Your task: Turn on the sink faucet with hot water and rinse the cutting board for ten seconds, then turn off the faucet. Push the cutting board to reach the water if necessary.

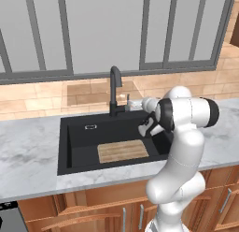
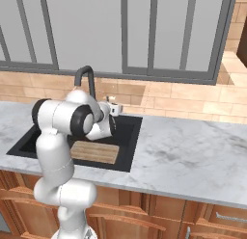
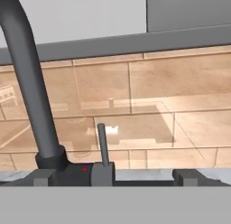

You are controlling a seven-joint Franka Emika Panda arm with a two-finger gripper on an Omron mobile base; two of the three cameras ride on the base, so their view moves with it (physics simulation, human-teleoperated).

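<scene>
gripper (image 3: 115,175): jaws spread wide and released, nothing between them; in the hand view its two dark fingertips (image 3: 41,177) stand at the bottom edge, one to each side of the lever handle.
gripper, seen from the base: in the left base view the gripper (image 1: 127,104) reaches out level toward the faucet's base, just beside it on the right; in the right base view the gripper (image 2: 116,108) sits just right of the faucet, above the back rim of the sink.
sink faucet (image 1: 115,91): tall matte black gooseneck, upright at the back edge of the sink, directly ahead of the gripper and slightly to its left; no stream falls from the spout.
lever handle (image 3: 103,146): thin grey stick standing upright on the faucet's side stub, between the open fingertips and a little beyond them; whether a fingertip touches it cannot be told.
cutting board (image 1: 123,150): light-brown wooden board with grain lines, lying flat on the floor of the sink, below the gripper and nearer the robot, well apart from it.
sink (image 1: 77,142): black rectangular basin in the marble counter (image 1: 28,147), below the gripper.
backsplash (image 3: 180,114): tan tiles straight ahead of the gripper, behind the faucet.
</scene>
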